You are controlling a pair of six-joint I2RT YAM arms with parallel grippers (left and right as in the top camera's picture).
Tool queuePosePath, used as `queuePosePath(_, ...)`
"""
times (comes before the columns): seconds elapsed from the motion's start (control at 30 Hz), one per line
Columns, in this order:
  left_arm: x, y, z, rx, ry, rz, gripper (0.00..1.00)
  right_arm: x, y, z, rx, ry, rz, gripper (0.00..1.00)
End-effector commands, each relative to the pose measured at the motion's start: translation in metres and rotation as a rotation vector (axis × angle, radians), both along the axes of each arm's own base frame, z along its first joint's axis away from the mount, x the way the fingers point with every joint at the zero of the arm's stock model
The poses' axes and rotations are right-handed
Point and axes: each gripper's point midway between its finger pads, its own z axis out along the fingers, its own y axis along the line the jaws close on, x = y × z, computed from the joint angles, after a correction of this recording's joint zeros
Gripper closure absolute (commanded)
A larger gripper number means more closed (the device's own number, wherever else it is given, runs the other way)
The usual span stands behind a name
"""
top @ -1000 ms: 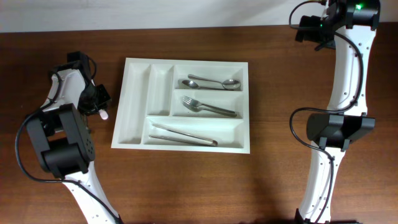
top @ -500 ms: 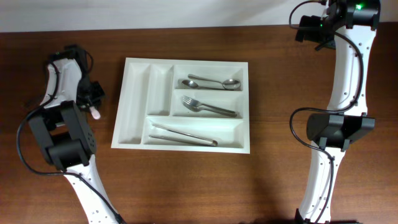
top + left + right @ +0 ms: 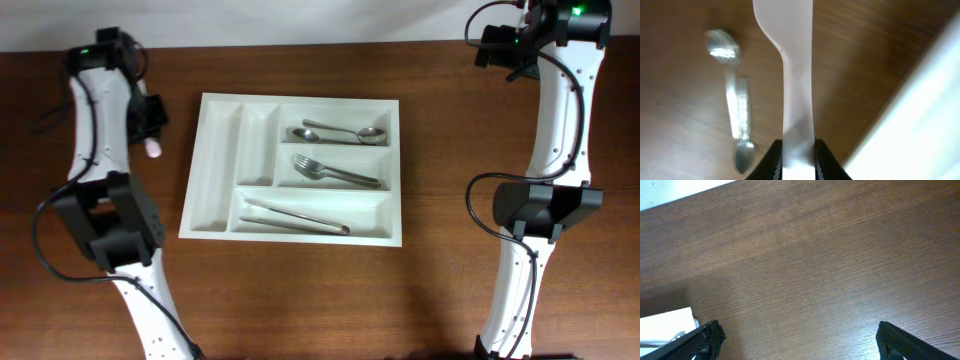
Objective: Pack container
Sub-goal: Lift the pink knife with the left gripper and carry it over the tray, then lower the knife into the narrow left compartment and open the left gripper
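White rectangular plastic tray, flat white plastic utensil in left gripper: smooth, matt. Silver metal spoon beside gripper: glossy (mirror-bright).

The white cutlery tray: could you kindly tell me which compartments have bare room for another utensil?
In the large white rectangular plastic cutlery tray, both narrow upright compartments along its left edge are bare. The three long horizontal ones are taken: metal spoons on top, metal forks in the middle, long metal utensils at the bottom.

The brown wooden table bears the white container and, beside it, seemingly a metal spoon (blurred).
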Motion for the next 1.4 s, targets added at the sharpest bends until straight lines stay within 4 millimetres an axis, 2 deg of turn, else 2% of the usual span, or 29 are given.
queuePosePath(0.0,0.007,-0.054,0.007,-0.047,-0.007,-0.204,0.98,-0.001,0.002,0.012,-0.001,-0.027,-0.007,0.01)
queuePosePath(0.13,0.002,-0.106,0.006,-0.049,0.017,-0.317,0.98,-0.001,0.002,0.012,-0.001,-0.027,-0.007,0.01)
queuePosePath(0.17,0.001,-0.127,0.006,-0.049,0.020,-0.363,0.98,-0.001,0.002,0.012,-0.001,-0.027,-0.007,0.01)
queuePosePath(0.3,-0.004,-0.169,0.005,-0.048,0.018,-0.453,0.98,-0.001,0.002,0.012,-0.001,-0.027,-0.007,0.01)
queuePosePath(0.37,-0.008,-0.180,0.002,-0.048,0.030,-0.470,0.98,-0.001,0.002,0.012,-0.001,-0.027,-0.007,0.01)
queuePosePath(0.43,-0.014,-0.187,-0.005,-0.042,0.051,-0.472,0.98,-0.001,0.002,0.012,-0.001,-0.027,-0.007,0.01)
queuePosePath(0.63,-0.026,-0.187,-0.029,-0.038,0.107,-0.433,0.98,-0.001,0.002,0.012,-0.001,-0.027,-0.007,0.01)
queuePosePath(0.77,-0.035,-0.185,-0.039,-0.038,0.147,-0.422,0.98,-0.001,0.002,0.012,-0.001,-0.027,-0.007,0.01)
queuePosePath(0.9,-0.035,-0.185,-0.044,-0.037,0.147,-0.422,0.98,-0.001,0.002,0.012,-0.001,-0.027,-0.007,0.01)
queuePosePath(0.93,-0.034,-0.185,-0.044,-0.038,0.145,-0.422,0.84,-0.001,0.002,0.012,-0.001,-0.027,-0.007,0.01)
queuePosePath(0.97,-0.034,-0.185,-0.044,-0.037,0.142,-0.422,0.60,-0.001,0.002,0.012,-0.001,-0.027,-0.007,0.01)
queuePosePath(1.03,-0.032,-0.185,-0.044,-0.038,0.134,-0.423,0.25,-0.001,0.002,0.012,-0.001,-0.027,-0.007,0.01)
queuePosePath(1.1,-0.029,-0.186,-0.044,-0.038,0.123,-0.423,0.07,-0.001,0.002,0.012,-0.001,-0.027,-0.007,0.01)
queuePosePath(1.17,-0.026,-0.185,-0.041,-0.038,0.109,-0.420,0.00,-0.001,0.002,0.012,-0.001,-0.027,-0.007,0.01)
queuePosePath(1.27,-0.018,-0.184,-0.031,-0.039,0.078,-0.414,0.01,-0.001,0.002,0.012,-0.001,-0.027,-0.007,0.01)
queuePosePath(1.37,-0.004,-0.174,-0.013,-0.032,0.024,-0.391,0.01,-0.001,0.002,0.012,-0.001,-0.027,-0.007,0.01)
